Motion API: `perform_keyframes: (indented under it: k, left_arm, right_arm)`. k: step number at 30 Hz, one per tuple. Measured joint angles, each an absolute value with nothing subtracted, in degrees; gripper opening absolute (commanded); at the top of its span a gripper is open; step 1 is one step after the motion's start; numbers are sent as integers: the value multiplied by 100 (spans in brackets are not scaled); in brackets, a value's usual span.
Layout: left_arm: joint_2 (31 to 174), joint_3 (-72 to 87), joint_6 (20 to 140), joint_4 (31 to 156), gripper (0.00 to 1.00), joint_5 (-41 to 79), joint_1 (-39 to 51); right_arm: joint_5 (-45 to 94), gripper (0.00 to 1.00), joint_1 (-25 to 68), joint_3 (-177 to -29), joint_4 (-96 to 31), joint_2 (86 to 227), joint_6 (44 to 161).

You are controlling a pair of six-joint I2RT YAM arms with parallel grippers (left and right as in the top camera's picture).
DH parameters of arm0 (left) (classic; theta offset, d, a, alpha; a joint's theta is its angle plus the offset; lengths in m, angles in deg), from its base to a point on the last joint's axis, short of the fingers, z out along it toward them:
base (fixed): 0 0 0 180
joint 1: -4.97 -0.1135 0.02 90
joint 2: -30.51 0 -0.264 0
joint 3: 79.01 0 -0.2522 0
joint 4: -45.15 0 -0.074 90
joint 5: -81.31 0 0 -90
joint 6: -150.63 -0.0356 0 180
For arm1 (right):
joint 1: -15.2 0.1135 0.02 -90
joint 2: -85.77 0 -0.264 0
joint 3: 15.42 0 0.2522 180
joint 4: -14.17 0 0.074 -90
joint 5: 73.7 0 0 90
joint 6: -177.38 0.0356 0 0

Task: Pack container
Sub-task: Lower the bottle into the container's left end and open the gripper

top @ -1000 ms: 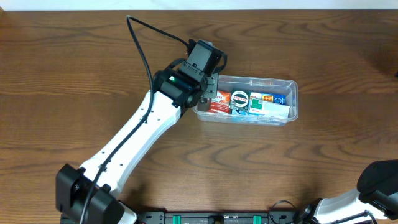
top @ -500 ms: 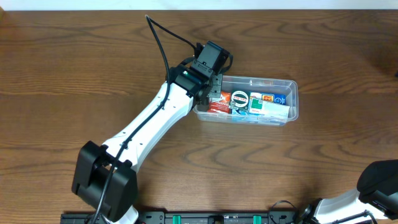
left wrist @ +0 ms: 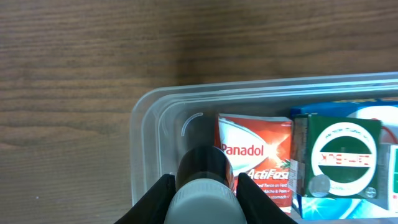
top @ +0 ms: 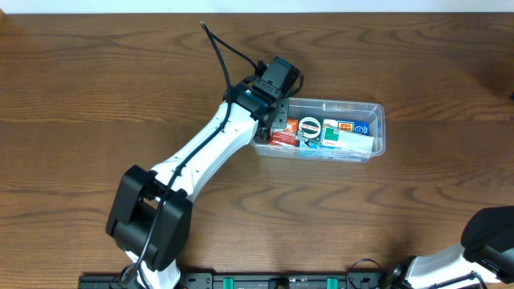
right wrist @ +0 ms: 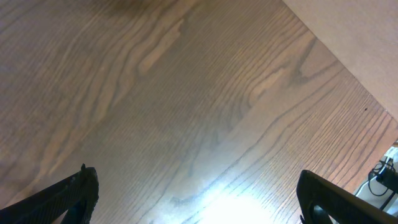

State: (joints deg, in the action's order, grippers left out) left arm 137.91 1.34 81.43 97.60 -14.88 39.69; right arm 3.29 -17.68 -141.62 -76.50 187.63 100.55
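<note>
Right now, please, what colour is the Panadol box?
The Panadol box is red and white; clearest in left wrist view.

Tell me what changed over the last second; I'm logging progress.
The left end effector, gripping a dark pale-capped bottle, edged right over the left end of the clear plastic rectangular container; its elbow swung right. Container and packed boxes stayed put.

Clear container [top: 382,132]; red-and-white Panadol box [left wrist: 255,155]; green box [left wrist: 339,158] with white ring; dark bottle [left wrist: 202,168], pale cap; brown wood-grain table [top: 80,120].
</note>
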Motion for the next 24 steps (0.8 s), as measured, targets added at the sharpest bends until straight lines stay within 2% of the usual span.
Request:
perform_keyframes:
  k: [18, 19, 21, 24]
  left_arm:
    - [13900, 174, 8143, 9763, 33, -1488, 3969]
    - [13900, 182, 8145, 9763, 41, -1490, 3969]
    - [13900, 189, 8132, 9767, 49, -1488, 3969]
    - [13900, 189, 8162, 9767, 52, -1495, 3969]
  right_arm:
    - [329, 99, -1768, -14162, -7650, 18763, 10053]
    - [329, 99, -1768, -14162, -7650, 18763, 10055]
    - [329, 99, -1768, -14162, -7650, 18763, 10055]
    - [329, 99, -1768, -14162, -7650, 18763, 10053]
